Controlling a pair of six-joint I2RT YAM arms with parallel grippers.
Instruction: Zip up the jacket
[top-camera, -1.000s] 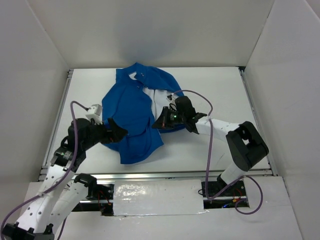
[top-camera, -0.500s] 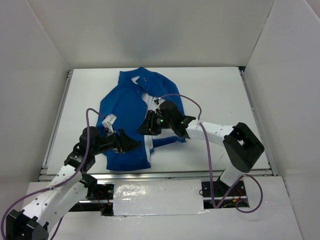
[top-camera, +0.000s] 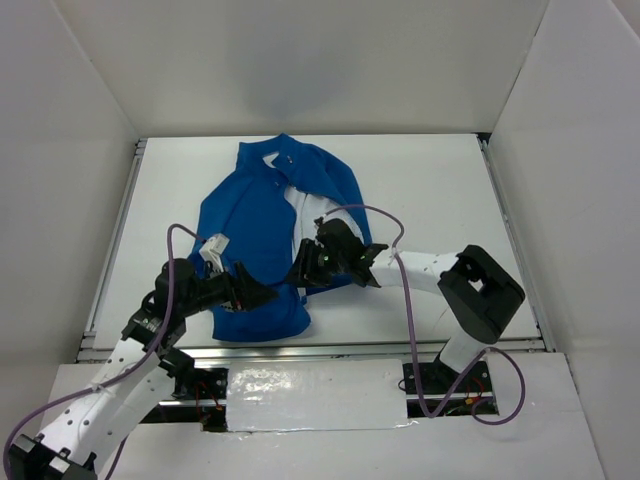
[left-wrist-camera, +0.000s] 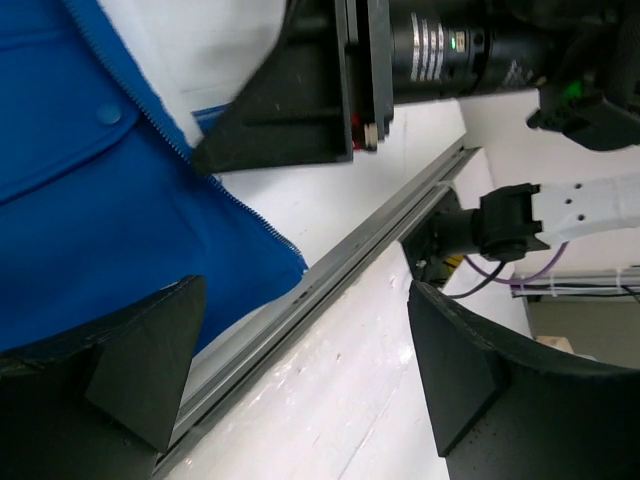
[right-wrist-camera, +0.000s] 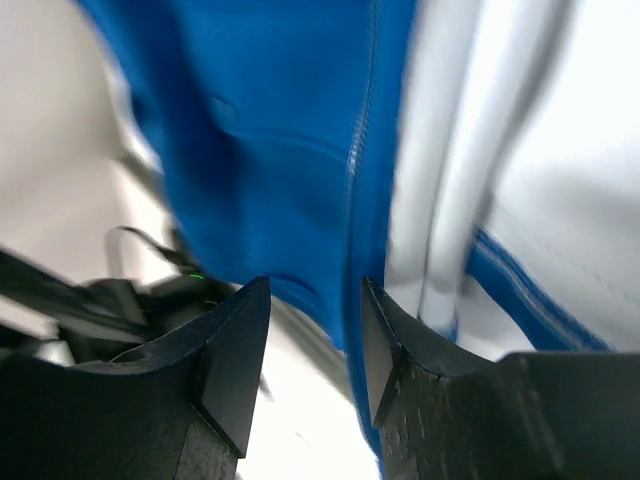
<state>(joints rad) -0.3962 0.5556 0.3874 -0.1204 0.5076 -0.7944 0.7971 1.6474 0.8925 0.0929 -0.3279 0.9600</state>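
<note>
- The jacket (top-camera: 250, 215) lies on the desk (top-camera: 440, 190), left of the middle. Its collar (top-camera: 268, 152) points toward the far edge and its hem sits close to the near edge.
- The front lies open: a strip of white lining (top-camera: 305, 212) shows along the right side of the blue front panel.
- The left jaws are spread wide with nothing between them, and they hover at the near hem of the jacket.
- In the left wrist view, the two fingers (left-wrist-camera: 140, 370) frame the near corner of the blue hem and the metal rail (left-wrist-camera: 380, 225) along the desk's near edge.
- The zipper (left-wrist-camera: 165, 135) runs along the edge of the blue panel, with a round snap (left-wrist-camera: 108, 113) just beside it.
- The right jaws stand partly apart and pinch nothing, over the front opening just beyond the left jaws.
- In the right wrist view (badly blurred), the zipper line runs away from the gap between the fingers (right-wrist-camera: 235, 350). Blue cloth lies to its left and white lining to its right.
- Seen from the left wrist, one dark finger of the right arm (left-wrist-camera: 280, 110) points at the zipper edge (whether it touches the cloth cannot be told).
</note>
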